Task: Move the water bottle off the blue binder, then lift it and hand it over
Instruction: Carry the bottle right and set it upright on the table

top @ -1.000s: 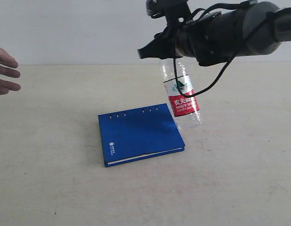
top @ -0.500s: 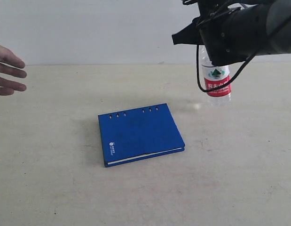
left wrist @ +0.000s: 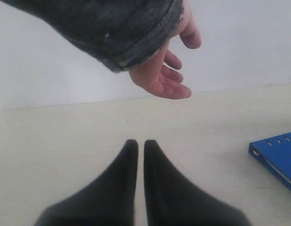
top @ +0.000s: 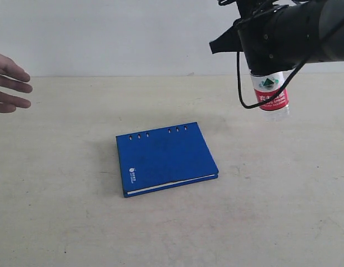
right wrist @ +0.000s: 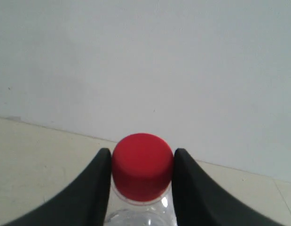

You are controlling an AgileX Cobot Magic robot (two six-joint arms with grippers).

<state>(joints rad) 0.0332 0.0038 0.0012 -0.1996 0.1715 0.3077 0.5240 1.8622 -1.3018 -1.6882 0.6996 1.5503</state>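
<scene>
The water bottle [top: 272,95] hangs in the air at the right, off to the right of the blue binder [top: 165,157], which lies flat on the table. My right gripper [right wrist: 142,162] is shut on the bottle's red cap [right wrist: 142,165], one finger on each side. In the exterior view the right arm hides the bottle's top; only the red-and-white label and clear bottom show. My left gripper [left wrist: 137,146] is shut with nothing between its fingers, well above the table. A corner of the binder [left wrist: 278,156] shows in the left wrist view.
A person's open hand [top: 9,83] reaches in at the left edge of the exterior view, and it also is held palm sideways beyond my left gripper as a sleeved hand [left wrist: 160,70]. A pale wall stands behind the beige table [top: 77,211].
My right gripper has carried the bottle from just beside the binder's far right corner up and away to the right. The binder, the left gripper and the person's hand have stayed put.
</scene>
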